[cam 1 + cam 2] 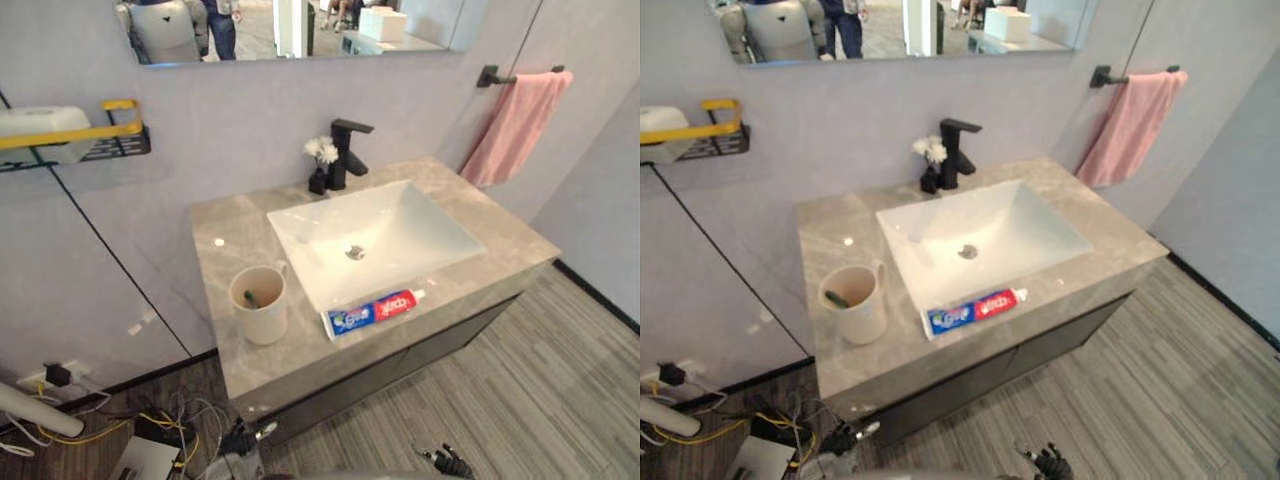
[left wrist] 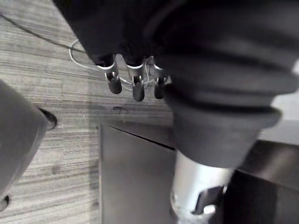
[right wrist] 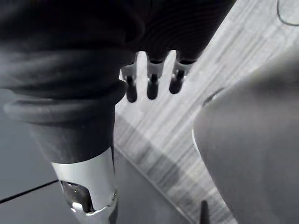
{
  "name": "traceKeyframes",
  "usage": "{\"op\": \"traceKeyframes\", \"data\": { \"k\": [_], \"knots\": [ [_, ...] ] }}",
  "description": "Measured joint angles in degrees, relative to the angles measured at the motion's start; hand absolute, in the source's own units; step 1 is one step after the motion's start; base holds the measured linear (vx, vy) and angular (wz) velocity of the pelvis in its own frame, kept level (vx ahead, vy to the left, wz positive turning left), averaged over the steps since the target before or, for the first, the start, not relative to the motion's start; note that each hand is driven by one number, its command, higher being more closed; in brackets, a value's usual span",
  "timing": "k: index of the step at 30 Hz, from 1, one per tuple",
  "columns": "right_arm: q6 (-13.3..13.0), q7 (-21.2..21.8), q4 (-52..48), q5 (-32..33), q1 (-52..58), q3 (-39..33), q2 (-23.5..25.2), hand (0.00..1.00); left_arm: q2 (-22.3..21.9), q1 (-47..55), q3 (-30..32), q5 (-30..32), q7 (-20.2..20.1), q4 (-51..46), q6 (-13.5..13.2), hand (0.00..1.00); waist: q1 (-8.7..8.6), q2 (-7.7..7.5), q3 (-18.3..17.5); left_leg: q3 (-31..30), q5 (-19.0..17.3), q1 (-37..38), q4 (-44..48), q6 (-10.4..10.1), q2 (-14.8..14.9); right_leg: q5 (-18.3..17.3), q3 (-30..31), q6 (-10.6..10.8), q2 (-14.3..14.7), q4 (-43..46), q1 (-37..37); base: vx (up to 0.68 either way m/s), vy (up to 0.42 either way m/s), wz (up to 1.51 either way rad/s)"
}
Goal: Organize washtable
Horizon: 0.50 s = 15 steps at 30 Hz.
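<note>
A grey stone washtable (image 1: 225,235) carries a white rectangular basin (image 1: 420,235) with a black faucet (image 1: 347,150) behind it. A blue and red toothpaste tube (image 1: 373,311) lies flat along the front edge, just before the basin. Left of it stands a beige cup (image 1: 262,318) holding a dark-handled toothbrush (image 1: 251,298). A small dark vase of white flowers (image 1: 321,160) stands beside the faucet. My left hand (image 2: 138,88) hangs low over the floor beside the dark cabinet, fingers relaxed, holding nothing. My right hand (image 3: 152,86) also hangs toward the floor, fingers relaxed and empty.
A pink towel (image 1: 515,125) hangs from a black bar at the right. A yellow and black wall shelf (image 1: 95,135) with a white item is at the left. Cables and a white box (image 1: 145,450) lie on the floor at lower left.
</note>
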Motion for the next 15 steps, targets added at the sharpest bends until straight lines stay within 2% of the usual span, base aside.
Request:
{"op": "traceKeyframes", "data": {
  "k": [2,3,6,7,8,9,10,11,12,13,14,15],
  "knots": [
    [0.0,0.3,1.8,-1.7,-1.0,-1.4,-0.4,0.0,0.9,0.0,0.1,0.1,-0.7,2.8,0.0,0.0,0.2,0.54,0.2,-2.3,0.9,0.8,-0.1,-0.6,-0.7,-0.1,-0.4,0.2,-0.1,-1.5,1.8,-0.04,-0.056,0.47],
    [0.0,0.3,2.2,-1.8,-1.2,-1.6,-0.4,0.0,1.0,0.4,0.1,0.1,-0.7,3.5,0.0,0.0,0.28,0.23,0.4,-2.9,1.0,0.9,-0.1,-0.7,-0.7,-0.2,-1.0,0.3,-0.1,-1.5,2.1,-0.07,-0.082,0.4],
    [-0.2,0.3,3.5,-3.2,-2.0,-1.3,-1.0,0.0,1.4,1.5,1.5,-0.1,-0.7,3.1,0.1,0.0,0.92,1.55,0.4,-4.3,1.6,-1.0,0.2,-1.1,0.7,-0.7,-3.3,1.0,-0.2,1.0,0.1,-0.09,-0.076,0.24],
    [-0.3,0.3,3.4,-3.3,-2.0,-1.3,-1.4,0.0,1.1,1.5,1.5,-0.1,-0.7,3.2,0.1,0.0,0.93,2.17,0.6,-3.8,2.0,-1.9,0.1,-0.9,1.3,-2.0,-3.2,-0.1,-0.3,2.8,-0.3,-0.04,0.001,0.22],
    [-0.4,0.4,2.3,-3.4,-2.0,-1.1,-1.3,0.0,1.6,1.6,1.5,-0.1,-0.7,3.3,0.1,0.0,0.65,1.7,1.2,-4.9,2.8,-2.1,0.3,-1.7,1.2,-4.9,-3.1,-2.2,-1.2,12.8,-2.3,0.02,0.041,0.36],
    [-0.4,0.4,2.4,-3.5,-2.0,-1.1,-1.4,0.0,1.8,1.7,1.4,-0.1,-0.7,3.4,0.1,0.0,0.56,1.63,1.2,-5.9,3.0,-2.2,0.5,-2.0,1.2,-5.2,-2.8,-1.9,-1.7,15.2,-1.9,0.04,0.018,0.56],
    [-0.4,0.4,2.8,-3.9,-2.0,-0.8,-1.3,0.0,2.1,1.7,1.3,-0.1,-0.7,3.3,0.0,0.0,0.73,0.94,0.8,-7.2,3.4,-2.7,0.6,-2.8,1.3,-5.6,-2.1,-0.8,-2.2,16.2,-1.0,-0.03,-0.112,0.62],
    [-0.4,0.4,3.6,-4.0,-2.1,1.5,-1.3,0.0,2.7,1.5,1.2,-0.2,-0.7,3.0,-0.2,0.0,1.5,-0.43,0.5,-8.7,4.2,-3.9,0.4,-4.1,1.3,-5.0,-1.8,0.9,-2.7,13.6,0.1,-0.08,-0.184,0.56],
    [-0.4,0.4,3.9,-4.1,-2.3,2.7,-1.1,0.0,3.0,1.3,1.2,-0.2,-0.6,2.6,-0.2,0.0,2.04,-1.14,0.5,-9.3,4.7,-5.1,0.4,-4.9,1.3,-5.4,-2.0,2.4,-3.0,11.4,0.3,-0.12,-0.285,0.57],
    [-0.3,0.4,4.3,-4.5,-3.0,4.1,-1.0,0.0,3.4,1.1,1.2,-0.5,-0.6,2.1,-0.4,0.0,2.12,-1.74,0.5,-11.2,6.0,-7.5,0.2,-6.7,1.7,-6.7,-5.2,3.6,-3.0,7.1,0.4,-0.16,-0.311,0.48],
    [-0.3,0.3,4.5,-5.0,-4.0,4.2,-1.4,0.0,3.7,0.8,1.2,-1.9,-0.6,2.2,-0.5,0.0,2.03,-1.87,0.7,-12.7,7.8,-9.6,-0.9,-8.2,2.4,-7.2,-8.4,3.3,-2.1,2.5,0.8,-0.17,-0.314,0.49],
    [-0.3,0.3,4.8,-5.4,-4.9,4.2,-2.1,0.0,3.3,0.6,1.2,-2.5,-0.5,2.3,-0.5,0.0,1.99,-0.69,1.4,-13.5,9.1,-9.9,-2.2,-8.8,3.2,-6.7,-9.5,2.4,-1.1,1.2,0.8,-0.24,-0.268,0.46]
  ]
}}
